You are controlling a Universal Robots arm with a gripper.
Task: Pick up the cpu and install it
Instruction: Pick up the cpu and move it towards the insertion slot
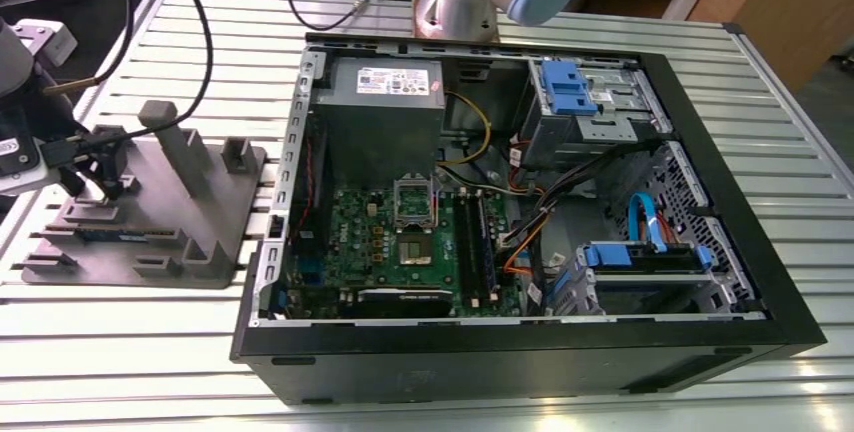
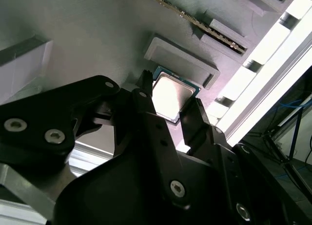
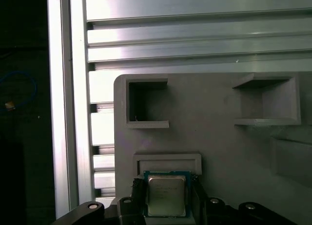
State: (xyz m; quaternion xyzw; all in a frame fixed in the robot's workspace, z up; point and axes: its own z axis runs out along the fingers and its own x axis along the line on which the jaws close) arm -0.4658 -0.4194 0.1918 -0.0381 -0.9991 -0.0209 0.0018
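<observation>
grey plastic tray (image 3: 219, 137): cpu (image 3: 166, 198) lies flat on it by a ridge (image 3: 167, 162)
gripper (image 3: 167, 183): narrow, 2 fingers (image 3: 138, 188) clamped on cpu's opposite edges

The cpu (image 3: 166, 193), lying on the grey tray (image 3: 219, 137), has its edge nearest the gripper (image 3: 167, 186) in sight between its fingers in both wrist views; whether the two touch cannot be told. In the exterior view the arm (image 1: 16, 72) above the tray is cut off by the picture's edge.
</observation>
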